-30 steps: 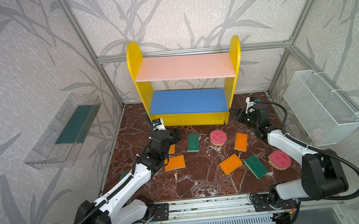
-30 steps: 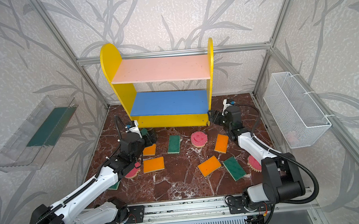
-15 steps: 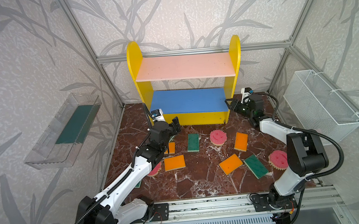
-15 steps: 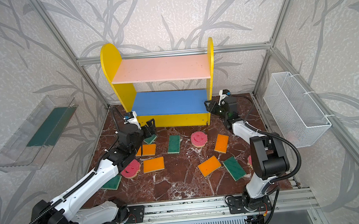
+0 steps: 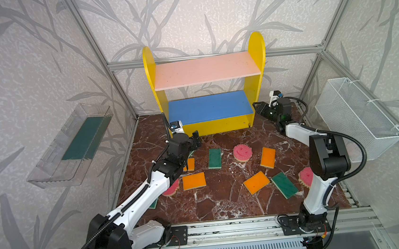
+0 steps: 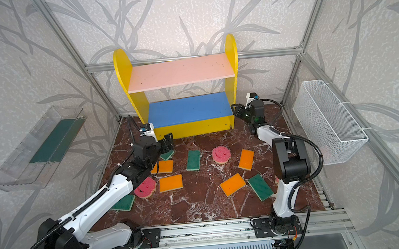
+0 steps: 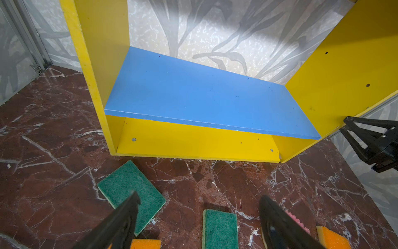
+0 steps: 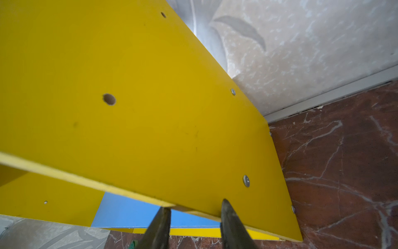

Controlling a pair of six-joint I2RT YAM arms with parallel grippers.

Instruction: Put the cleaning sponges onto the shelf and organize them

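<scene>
Right wrist view is showing my right claw (image 8: 194,205) sitting narrow around the yellow side of the shelf (image 8: 150,107), maybe to steady it; I cannot tell if it is pinching. My left claw (image 7: 199,196) is hanging wide over the sponges (image 7: 125,183), all lying on the floor (image 7: 43,151).

The external camera pair is looking down from high at the front, taking in the whole marble floor (image 5: 225,206) and the shelf (image 5: 206,70) in both top views. My left wrist camera is facing the blue board (image 7: 204,97) from close and low. My right wrist camera is sitting nearer still, against the yellow side (image 8: 150,107). All four views are sharing the shelf.
</scene>
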